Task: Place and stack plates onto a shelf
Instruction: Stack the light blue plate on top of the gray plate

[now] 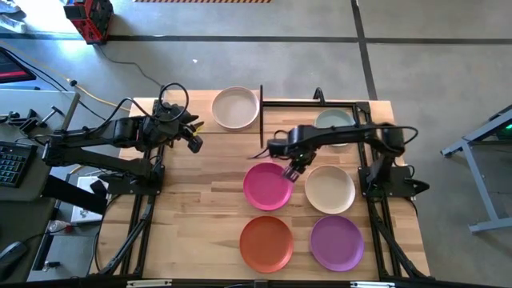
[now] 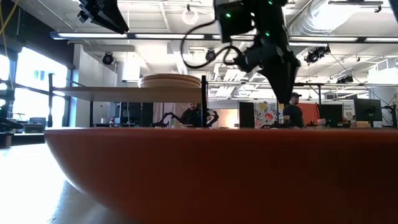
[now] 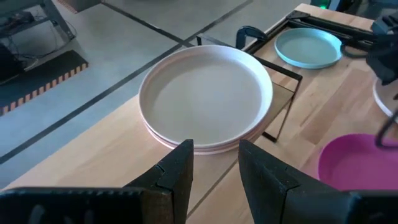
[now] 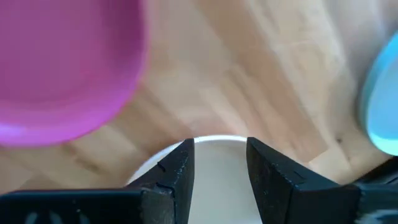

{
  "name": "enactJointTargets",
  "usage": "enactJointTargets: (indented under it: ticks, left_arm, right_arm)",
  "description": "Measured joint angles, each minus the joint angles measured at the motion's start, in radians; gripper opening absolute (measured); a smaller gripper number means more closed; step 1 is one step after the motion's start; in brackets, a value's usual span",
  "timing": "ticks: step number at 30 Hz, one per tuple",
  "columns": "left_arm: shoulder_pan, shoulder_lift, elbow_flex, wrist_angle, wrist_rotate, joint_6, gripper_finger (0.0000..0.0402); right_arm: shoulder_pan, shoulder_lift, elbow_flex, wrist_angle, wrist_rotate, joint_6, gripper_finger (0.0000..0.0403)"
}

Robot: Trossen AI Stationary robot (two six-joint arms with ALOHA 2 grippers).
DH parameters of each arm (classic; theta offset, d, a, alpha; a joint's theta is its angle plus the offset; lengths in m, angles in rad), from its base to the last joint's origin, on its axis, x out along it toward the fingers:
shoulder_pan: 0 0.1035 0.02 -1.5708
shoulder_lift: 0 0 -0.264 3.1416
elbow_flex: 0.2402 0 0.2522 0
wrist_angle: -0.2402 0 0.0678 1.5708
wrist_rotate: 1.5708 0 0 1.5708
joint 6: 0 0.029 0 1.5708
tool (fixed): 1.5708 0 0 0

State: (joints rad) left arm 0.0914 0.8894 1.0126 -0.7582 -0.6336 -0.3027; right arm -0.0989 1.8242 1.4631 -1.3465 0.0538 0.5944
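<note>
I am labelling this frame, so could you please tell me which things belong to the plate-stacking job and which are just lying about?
Belong to the job:
shelf
stacked plates on the shelf
pale green plate
magenta plate
cream plate
orange plate
purple plate
right tool
left tool

Just lying about:
keyboard
red machine

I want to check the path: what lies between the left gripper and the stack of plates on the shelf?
Nothing. In the left wrist view the left gripper is open, and only bare shelf board separates it from the near rim of the peach plate stack.
</note>
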Motion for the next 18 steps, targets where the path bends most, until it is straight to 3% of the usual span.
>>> enactJointTargets:
  ticks: [9,18]
  left_arm:
    - [0.000,0.000,0.000,0.000,-0.050,-0.001,0.0117]
    - [0.000,0.000,0.000,0.000,-0.086,-0.019,0.0117]
  right_arm:
    - [-0.189,-0.142,-0.253,0.077,0.138,-0.046,0.0122]
    - [-0.343,-0.150,-0.345,0.258,0.157,-0.190,0.0122]
